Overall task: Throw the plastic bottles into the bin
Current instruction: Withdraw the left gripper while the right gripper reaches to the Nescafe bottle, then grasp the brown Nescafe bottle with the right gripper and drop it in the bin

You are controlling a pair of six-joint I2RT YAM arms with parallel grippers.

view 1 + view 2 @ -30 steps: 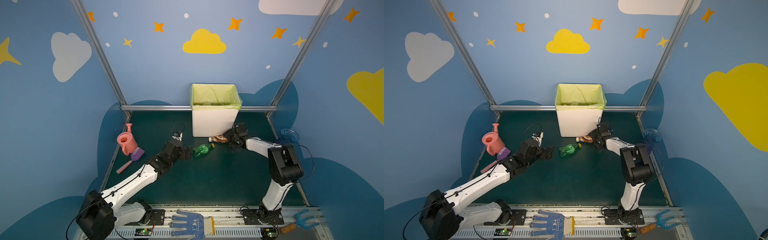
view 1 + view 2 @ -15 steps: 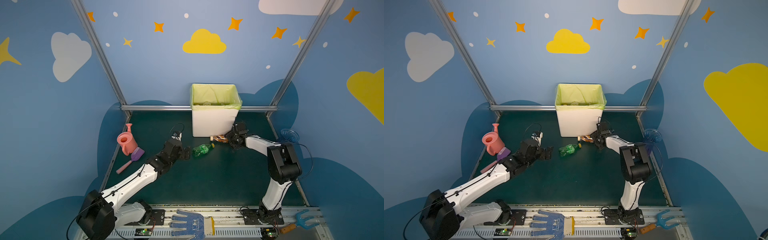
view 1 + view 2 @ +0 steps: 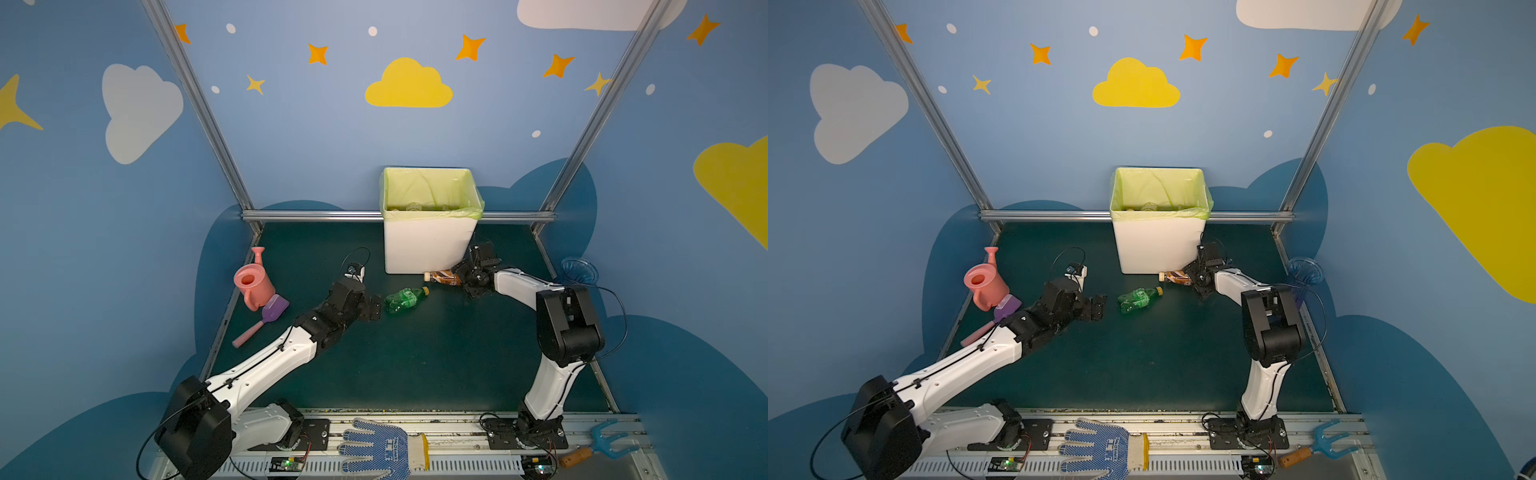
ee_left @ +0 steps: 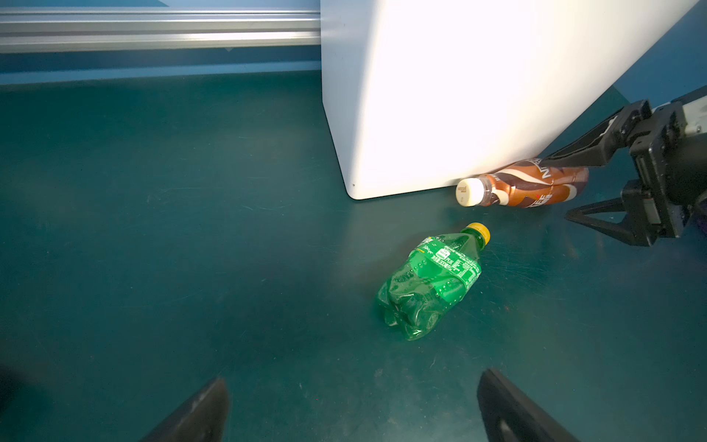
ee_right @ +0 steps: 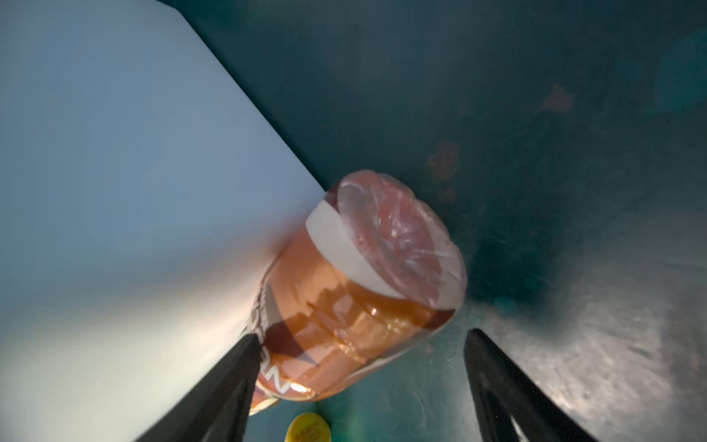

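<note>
Little has shifted in the last second: the right gripper (image 5: 361, 335) has edged slightly along the foot of the bin (image 3: 428, 245), and the left gripper (image 4: 354, 379) has barely stirred. At the bin's front corner on the right arm's side, a brown bottle (image 4: 531, 187) lies on its side against the white wall, its cap pointing across the bin's front. The right gripper's jaws stand open around the bottle's base end. One finger is slipped in between wall and bottle and touches the sleeve; the other stands clear on the open side. A crushed green bottle (image 4: 430, 279) lies on the green mat (image 3: 415, 353) just in front of the bin, near the brown one but apart from it. The left gripper sits short of it, jaws spread wide and empty. Both bottles look empty and light. The brown one is round and smooth-sleeved and likely to roll or squirt out, so a squeeze across its lower body, clear of the tapering neck, looks safest. The green one, thin and dented, should give under pressure; its labelled middle offers the firmest hold.
</note>
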